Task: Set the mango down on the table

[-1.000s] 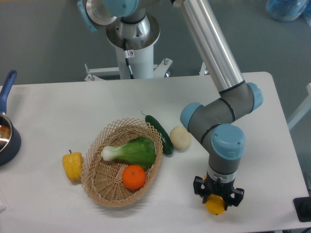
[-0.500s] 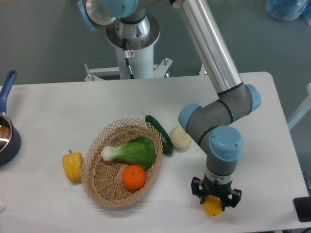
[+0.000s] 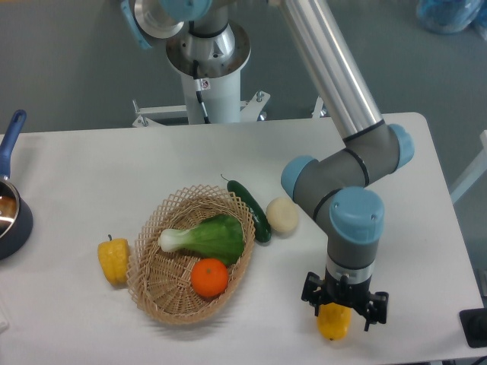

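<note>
The mango [image 3: 333, 323], yellow shading to orange, lies on the white table [image 3: 426, 251] near its front right edge. My gripper [image 3: 344, 307] points down at a slight tilt right over it. The black fingers [image 3: 378, 303] stand spread wider than the fruit, with a gap showing on the right side. The wrist hides the mango's upper end.
A wicker basket [image 3: 156, 293] at centre front holds a bok choy [image 3: 205, 237] and an orange [image 3: 209, 277]. A yellow bell pepper [image 3: 114, 260] lies to its left, and a cucumber [image 3: 251, 211] and a pale round vegetable [image 3: 282, 215] to its right. A blue-handled pot [image 3: 9, 217] is at the left edge.
The fingers have spread apart from the mango. The wrist has risen slightly, and more of the mango now shows below it.
</note>
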`<state>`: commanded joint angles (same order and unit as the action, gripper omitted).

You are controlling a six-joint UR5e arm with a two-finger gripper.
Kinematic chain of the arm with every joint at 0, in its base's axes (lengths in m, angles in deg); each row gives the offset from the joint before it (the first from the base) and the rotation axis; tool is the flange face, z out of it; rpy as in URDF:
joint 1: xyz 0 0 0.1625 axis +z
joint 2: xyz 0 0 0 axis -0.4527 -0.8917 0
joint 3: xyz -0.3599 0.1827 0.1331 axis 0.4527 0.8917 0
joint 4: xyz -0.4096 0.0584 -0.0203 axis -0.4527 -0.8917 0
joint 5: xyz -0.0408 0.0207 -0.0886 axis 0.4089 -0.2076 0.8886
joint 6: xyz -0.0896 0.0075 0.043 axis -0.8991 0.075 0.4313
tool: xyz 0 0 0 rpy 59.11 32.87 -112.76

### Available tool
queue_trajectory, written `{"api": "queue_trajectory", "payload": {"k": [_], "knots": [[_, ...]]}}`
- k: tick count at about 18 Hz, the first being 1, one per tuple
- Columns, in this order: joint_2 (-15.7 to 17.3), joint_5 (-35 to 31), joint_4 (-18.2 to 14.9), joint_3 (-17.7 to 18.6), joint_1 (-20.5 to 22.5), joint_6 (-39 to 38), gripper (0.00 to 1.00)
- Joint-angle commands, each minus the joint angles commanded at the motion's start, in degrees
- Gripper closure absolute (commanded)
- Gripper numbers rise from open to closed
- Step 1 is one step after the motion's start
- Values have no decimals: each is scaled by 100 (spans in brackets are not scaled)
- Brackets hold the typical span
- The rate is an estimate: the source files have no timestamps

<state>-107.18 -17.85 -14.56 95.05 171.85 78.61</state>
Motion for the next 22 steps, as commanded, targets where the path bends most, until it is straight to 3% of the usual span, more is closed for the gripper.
{"api": "queue_trajectory", "payload": {"k": [2,5,9,12,17,22], "knots": [[395,-422,-122,-105,-245,491,0],[862,-423,-745,-97,-238,904,0],[1284,-406,-1334,-26,210,2247,0],[1495,-476,-2002,-44,500,3390,0],[1733,-572,-2443,-18,983,4007,0],[1839,-319,-2470,35,1221,4316,0]]}}
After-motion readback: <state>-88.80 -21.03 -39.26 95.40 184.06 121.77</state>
